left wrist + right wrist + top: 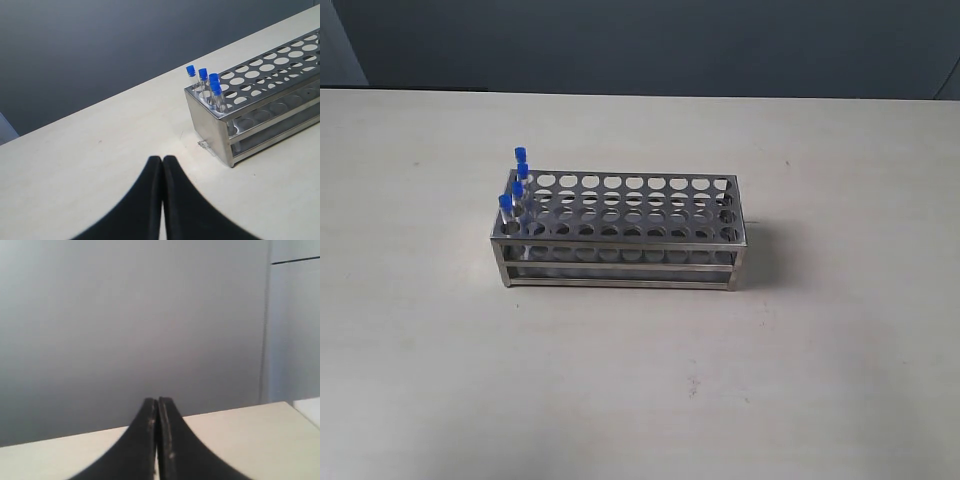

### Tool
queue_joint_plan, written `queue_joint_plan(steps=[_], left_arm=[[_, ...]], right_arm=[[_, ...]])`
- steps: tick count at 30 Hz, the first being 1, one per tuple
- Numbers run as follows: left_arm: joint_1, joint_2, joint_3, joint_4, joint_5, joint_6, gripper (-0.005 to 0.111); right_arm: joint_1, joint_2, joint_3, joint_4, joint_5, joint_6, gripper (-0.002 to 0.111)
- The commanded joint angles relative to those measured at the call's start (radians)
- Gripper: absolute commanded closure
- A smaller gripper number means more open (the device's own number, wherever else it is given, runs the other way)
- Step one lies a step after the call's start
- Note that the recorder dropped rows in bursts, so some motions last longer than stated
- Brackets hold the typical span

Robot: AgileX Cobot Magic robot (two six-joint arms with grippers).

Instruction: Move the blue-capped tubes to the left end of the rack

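The silver rack point(620, 232) stands mid-table, its top plate full of round holes. Several blue-capped tubes point(516, 189) stand upright in the holes at its left end, one behind another. In the left wrist view the same tubes point(206, 85) rise from the rack's point(260, 107) near corner. My left gripper point(162, 159) is shut and empty over bare table, apart from that corner. Shut and empty too, my right gripper point(158, 401) points past the table edge toward a grey wall. Neither gripper shows in the exterior view.
A pale table top point(640, 380) spreads around the rack on all sides. A dark wall point(640, 40) runs behind its far edge. A small clear scrap point(204, 145) lies on the table by the rack's corner.
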Motion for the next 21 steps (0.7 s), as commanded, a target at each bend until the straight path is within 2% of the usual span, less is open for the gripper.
queue_joint_plan(steps=[1,7,10,16,21], left_arm=[[-0.007,-0.004,0.001,0.004,-0.005,-0.004,0.106],[-0.007,-0.004,0.001,0.004,-0.005,-0.004,0.106],[-0.007,-0.004,0.001,0.004,-0.005,-0.004,0.106],[-0.007,-0.004,0.001,0.004,-0.005,-0.004,0.106],[-0.007,-0.004,0.001,0.004,-0.005,-0.004,0.106]], right_arm=[[-0.166,-0.091,0.106,0.001,-0.032,-0.005,0.109],[-0.287,-0.189,0.246,0.001,-0.032,-0.005,0.109],[-0.297,-0.23,0.265,0.03,-0.027,-0.003,0.109],[-0.297,-0.237,0.265,0.201,0.142,-0.001,0.109],[-0.297,-0.237,0.265,0.205,0.194,-0.001,0.109]])
